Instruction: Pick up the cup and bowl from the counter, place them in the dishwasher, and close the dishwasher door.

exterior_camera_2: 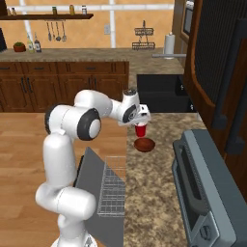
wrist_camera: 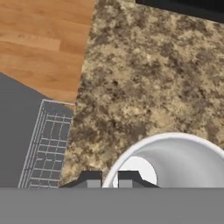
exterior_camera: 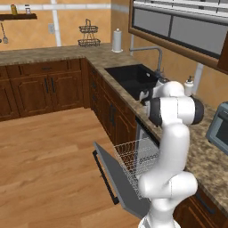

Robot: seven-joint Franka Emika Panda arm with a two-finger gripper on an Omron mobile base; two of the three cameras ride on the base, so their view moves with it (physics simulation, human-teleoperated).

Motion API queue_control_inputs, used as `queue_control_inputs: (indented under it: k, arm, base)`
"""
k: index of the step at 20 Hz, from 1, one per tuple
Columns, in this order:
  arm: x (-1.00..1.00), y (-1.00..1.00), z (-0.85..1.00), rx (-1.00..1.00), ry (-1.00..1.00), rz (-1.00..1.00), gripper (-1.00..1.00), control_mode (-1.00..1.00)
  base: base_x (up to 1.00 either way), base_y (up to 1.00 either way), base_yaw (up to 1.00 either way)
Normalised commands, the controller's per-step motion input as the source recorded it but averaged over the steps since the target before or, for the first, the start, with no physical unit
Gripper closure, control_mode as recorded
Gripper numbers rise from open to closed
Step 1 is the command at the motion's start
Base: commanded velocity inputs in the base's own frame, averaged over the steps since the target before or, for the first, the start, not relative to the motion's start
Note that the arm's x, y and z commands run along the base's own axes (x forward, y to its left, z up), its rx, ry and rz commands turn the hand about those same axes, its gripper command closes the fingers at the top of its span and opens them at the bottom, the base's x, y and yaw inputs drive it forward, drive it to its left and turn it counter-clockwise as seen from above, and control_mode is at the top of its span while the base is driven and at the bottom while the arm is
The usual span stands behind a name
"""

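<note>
In the right base view the small red cup (exterior_camera_2: 140, 130) stands just behind the dark reddish-brown bowl (exterior_camera_2: 144, 144) on the speckled counter (exterior_camera_2: 154, 193). My gripper (exterior_camera_2: 139, 122) comes down onto the cup from above. In the hand view the cup's white rim (wrist_camera: 175, 139) runs between my two fingertips, and the gripper (wrist_camera: 109, 180) is shut on that rim. I cannot tell whether the cup's base still touches the counter. The dishwasher door (exterior_camera: 119, 178) hangs open and lowered, with the white wire rack (exterior_camera: 138, 156) pulled out over it; both also show as the door (exterior_camera_2: 89, 176) and rack (exterior_camera_2: 112, 189).
A grey toaster oven (exterior_camera_2: 207, 193) takes up the counter to the right of the bowl. The black sink (exterior_camera: 133, 76) with its faucet (exterior_camera: 156, 55) lies further along the counter, and a paper towel roll (exterior_camera: 117, 41) stands in the corner. Wooden floor (exterior_camera: 49, 160) spreads left of the open door.
</note>
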Motion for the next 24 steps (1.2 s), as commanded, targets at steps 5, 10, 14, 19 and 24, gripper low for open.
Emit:
queue_control_inputs:
  k: [5, 10, 14, 19, 24]
  arm:
    - [-1.00, 0.55, 0.31, 0.00, -0.03, 0.00, 1.00, -1.00]
    - [-1.00, 0.55, 0.17, -0.02, 0.00, 0.00, 1.00, -1.00]
    - [-0.72, 0.38, -0.15, 0.00, 0.10, 0.00, 1.00, -1.00]
    - [-0.27, 0.36, -0.50, 0.00, 0.08, 0.08, 1.00, -1.00]
    - [0.09, 0.49, -0.71, 0.00, 0.03, 0.18, 1.00, -1.00]
  base:
    - [0.00, 0.00, 0.00]
    - [0.00, 0.00, 0.00]
    - [0.00, 0.00, 0.00]
    - [0.00, 0.00, 0.00]
    - [0.00, 0.00, 0.00]
